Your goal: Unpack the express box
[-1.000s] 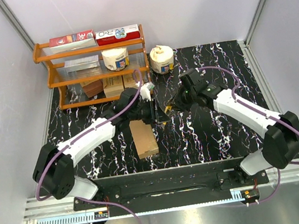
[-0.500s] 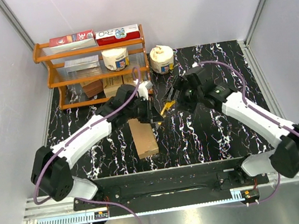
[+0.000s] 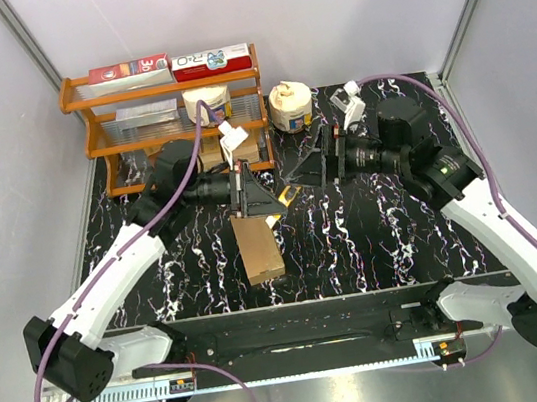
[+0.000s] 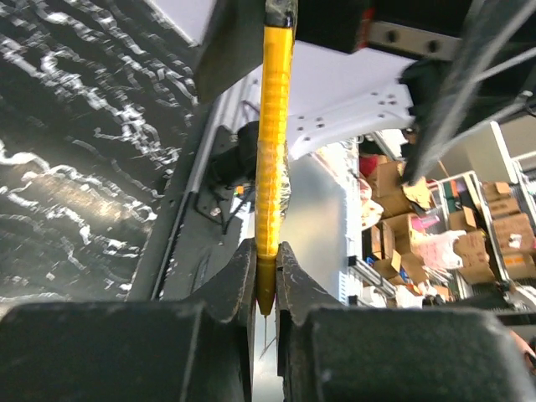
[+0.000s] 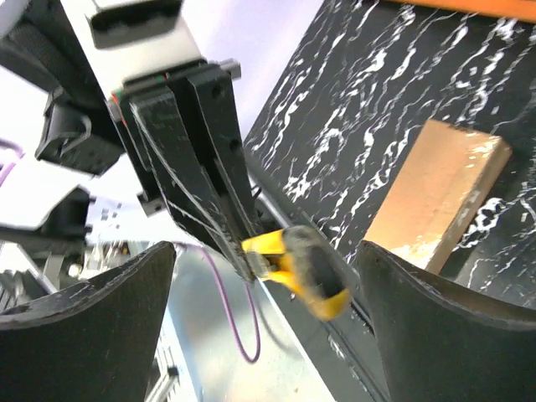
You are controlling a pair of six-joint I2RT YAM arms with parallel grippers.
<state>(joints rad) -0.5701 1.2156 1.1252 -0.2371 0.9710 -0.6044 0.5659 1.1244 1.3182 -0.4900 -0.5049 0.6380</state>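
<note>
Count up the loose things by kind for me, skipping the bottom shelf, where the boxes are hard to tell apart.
Red-and-white printed cartons: 2
Cream round rolls: 2
Grey flat packet: 1
Long flat brown cardboard box: 1
Yellow-and-black hand tool: 1
Total: 7

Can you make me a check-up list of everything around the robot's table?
surface: black marbled table; no spills seen.
job's things: express box lies flat, nothing touching it; yellow cutter is held above its far end.
clutter: orange shelf holding cartons, a roll and small boxes; another roll stands beside it.
grippers: left gripper shut on the cutter; right gripper open, facing the cutter, not touching it.
cables: purple cables run along both arms; no snag seen.
surroundings: white walls on three sides.
</note>
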